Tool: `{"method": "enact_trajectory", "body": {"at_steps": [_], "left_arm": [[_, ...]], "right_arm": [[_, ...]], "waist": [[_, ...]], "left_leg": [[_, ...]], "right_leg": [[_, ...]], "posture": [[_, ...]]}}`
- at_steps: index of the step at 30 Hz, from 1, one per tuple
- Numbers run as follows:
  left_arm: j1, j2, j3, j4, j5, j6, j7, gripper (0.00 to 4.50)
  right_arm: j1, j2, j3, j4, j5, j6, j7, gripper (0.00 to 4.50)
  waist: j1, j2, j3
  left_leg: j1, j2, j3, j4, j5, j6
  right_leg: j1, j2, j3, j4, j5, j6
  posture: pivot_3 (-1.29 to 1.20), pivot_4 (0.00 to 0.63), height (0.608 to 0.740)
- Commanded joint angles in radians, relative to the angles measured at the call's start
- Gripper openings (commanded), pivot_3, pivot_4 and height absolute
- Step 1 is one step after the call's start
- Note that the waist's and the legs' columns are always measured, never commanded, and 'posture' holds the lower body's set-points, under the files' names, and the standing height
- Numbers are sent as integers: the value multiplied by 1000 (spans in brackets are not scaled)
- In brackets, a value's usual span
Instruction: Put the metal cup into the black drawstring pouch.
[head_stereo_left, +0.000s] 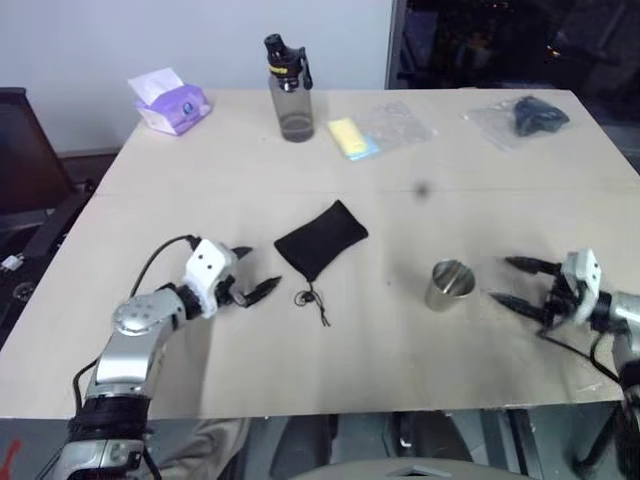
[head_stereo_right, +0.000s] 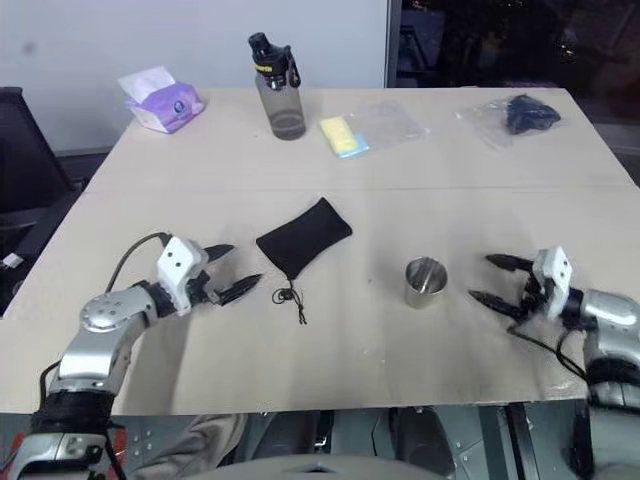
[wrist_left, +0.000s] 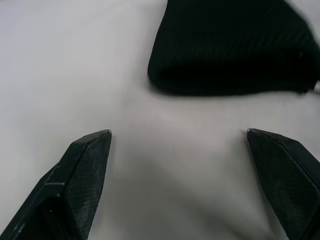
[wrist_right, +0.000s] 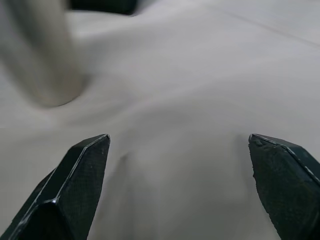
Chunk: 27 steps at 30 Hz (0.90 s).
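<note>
On the robot's left, the left gripper hangs low over the table with its two black fingers spread wide and nothing between them. It points toward the black pouch, which lies flat just beside it near the middle of the table, cord and toggle trailing off the end nearer the robot. The pouch looks collapsed, with no visible gap at the mouth. That is the main risk: a cup pushed at a closed mouth would likely shove the soft fabric across the smooth tabletop instead of entering. A pinch that catches both layers at once would keep the mouth shut, and a pinch on the cord alone could cinch it tighter.

Further right, the metal cup stands upright with its open end up, apart from the pouch. It is shiny and smooth-walled, so an off-centre squeeze could make it slip or tip and roll.

On the right, the right gripper sits near the cup without touching it, fingers also spread and empty. An approach that clips the rim with one fingertip could knock the cup over.
</note>
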Motion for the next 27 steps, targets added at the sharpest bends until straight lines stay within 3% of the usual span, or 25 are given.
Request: {"method": "enact_trajectory", "body": {"at_steps": [1,4,9,17,21,27], "left_arm": [[-84,43,-28,71,21,-92,-91,4454],[-165,47,-59,148,12,-119,-176,4454],[-314,69,-140,307,97,-238,-277,4454],[-483,71,-217,522,200,-428,-334,4454],[-497,63,-219,551,178,-442,-384,3273],[-500,51,-216,549,172,-438,-402,233]], "right_arm": [[218,23,-15,-371,98,124,-74,4500],[373,74,-1,-614,126,175,-179,4500],[492,198,76,-924,86,209,-400,4500],[565,248,139,-1049,59,215,-530,4500],[586,240,138,-1060,67,205,-540,4500],[592,221,126,-1073,75,178,-534,4500]], "waist": [[3,1,0],[2,3,2],[-16,1,2],[-8,-1,3],[-9,-2,4],[-8,-3,4]], "left_leg": [[0,0,1,0,0,0],[1,-1,1,0,0,0],[1,2,3,3,0,0],[-3,-1,1,3,0,0],[-3,0,2,2,0,0],[-3,1,1,3,0,0]], "right_leg": [[0,1,0,0,0,0],[0,1,0,0,-2,4],[0,1,1,1,-2,4],[-1,1,-2,-3,-2,4],[-1,1,-2,-5,-2,4],[0,2,-3,-3,-2,4]], "posture": [[0,150,740],[0,150,740],[0,150,740],[0,150,740],[0,150,740],[0,150,740]]}}
